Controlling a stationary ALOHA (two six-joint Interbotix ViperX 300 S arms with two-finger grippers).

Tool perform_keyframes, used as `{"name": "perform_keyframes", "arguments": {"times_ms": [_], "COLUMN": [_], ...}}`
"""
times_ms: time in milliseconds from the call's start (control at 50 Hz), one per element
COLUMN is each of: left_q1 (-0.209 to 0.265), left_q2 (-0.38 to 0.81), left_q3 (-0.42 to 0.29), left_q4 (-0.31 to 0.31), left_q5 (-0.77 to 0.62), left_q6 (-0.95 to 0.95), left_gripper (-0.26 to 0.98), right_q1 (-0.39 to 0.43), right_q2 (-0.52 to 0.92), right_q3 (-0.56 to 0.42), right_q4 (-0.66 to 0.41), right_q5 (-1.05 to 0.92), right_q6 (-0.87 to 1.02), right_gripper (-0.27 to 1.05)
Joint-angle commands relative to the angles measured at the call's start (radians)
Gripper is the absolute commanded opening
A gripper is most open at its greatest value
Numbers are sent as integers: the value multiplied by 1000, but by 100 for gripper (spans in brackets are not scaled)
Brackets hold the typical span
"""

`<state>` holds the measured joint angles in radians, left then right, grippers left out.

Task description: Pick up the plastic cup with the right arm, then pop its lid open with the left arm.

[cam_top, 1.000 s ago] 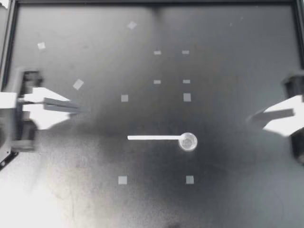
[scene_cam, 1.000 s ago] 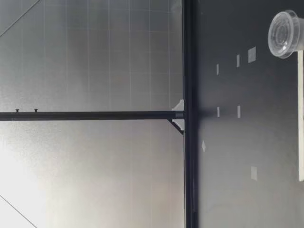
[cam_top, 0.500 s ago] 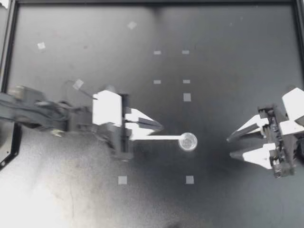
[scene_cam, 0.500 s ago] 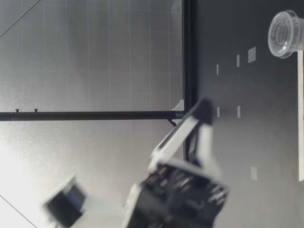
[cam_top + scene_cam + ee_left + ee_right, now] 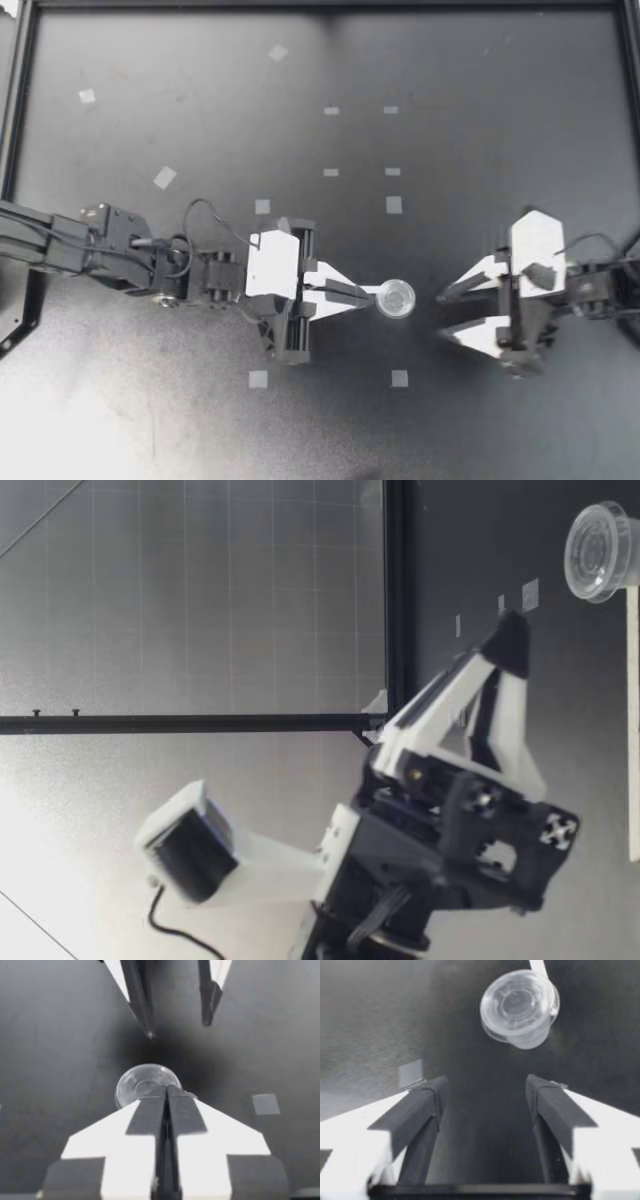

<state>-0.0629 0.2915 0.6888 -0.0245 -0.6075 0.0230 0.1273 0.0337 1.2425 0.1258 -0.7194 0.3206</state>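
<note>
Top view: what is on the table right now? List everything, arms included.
clear round plastic cup: one, transparent, on the table between the two grippers, just ahead of the left gripper's fingertips
flat white strip: one, white, lying on the table with one end at the cup, mostly hidden under the left gripper in the top view
small tape squares: eleven showing, pale grey, scattered flat over the table
black table: one, matt black, dark frame at its edges
left gripper: one, white and black, fingers shut, above the strip
right gripper: one, white and black, fingers open, cup ahead of it, apart
</note>
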Motion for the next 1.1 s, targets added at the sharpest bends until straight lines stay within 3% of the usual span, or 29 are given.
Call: {"name": "perform_keyframes", "arguments": {"times_ms": [0,220,1080], "left_q1": [2,3,20], "left_q2": [-6,43,97], "left_q3": [-29,-63,-95], "left_q4": [2,2,2], "left_q5": [-9,-9,-14], "left_q6": [3,15,32], "left_gripper": [2,2,2], "right_q1": [-14,-51,-51], "right_q2": [31,72,156], "right_q3": [-40,-78,-140], "right_q4": [5,5,3], "right_q5": [-12,-14,-12], "right_q6": [-8,-37,-64], "right_gripper": [64,64,64]}}
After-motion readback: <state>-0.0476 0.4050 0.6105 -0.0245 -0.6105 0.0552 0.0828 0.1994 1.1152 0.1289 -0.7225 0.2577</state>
